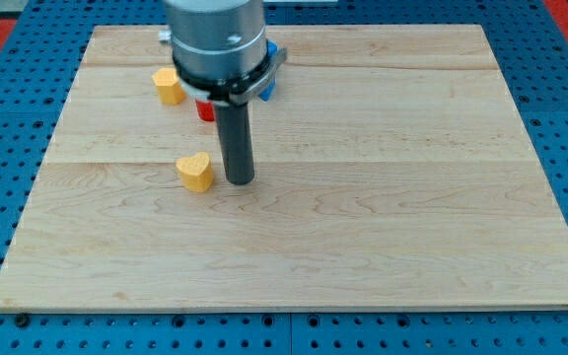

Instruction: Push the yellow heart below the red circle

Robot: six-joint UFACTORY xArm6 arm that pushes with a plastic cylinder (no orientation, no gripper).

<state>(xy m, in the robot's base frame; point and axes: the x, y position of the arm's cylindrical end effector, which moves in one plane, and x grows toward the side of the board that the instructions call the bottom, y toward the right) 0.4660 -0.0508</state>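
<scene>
My tip [240,180] beside the yellow heart [195,171] on the wooden surface [383,197].
No claw shows, only a rod; the heart sits just at the tip's 9 o'clock, with the red block [205,109], mostly hidden, at the heart's 12 o'clock.

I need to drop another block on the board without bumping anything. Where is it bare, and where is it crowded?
Bare: the board right of my tip, out to its right edge, and the strip along the view's bottom below the yellow heart. Crowded: the top left, where the other yellow block, red block and blue block cluster by the arm.
</scene>
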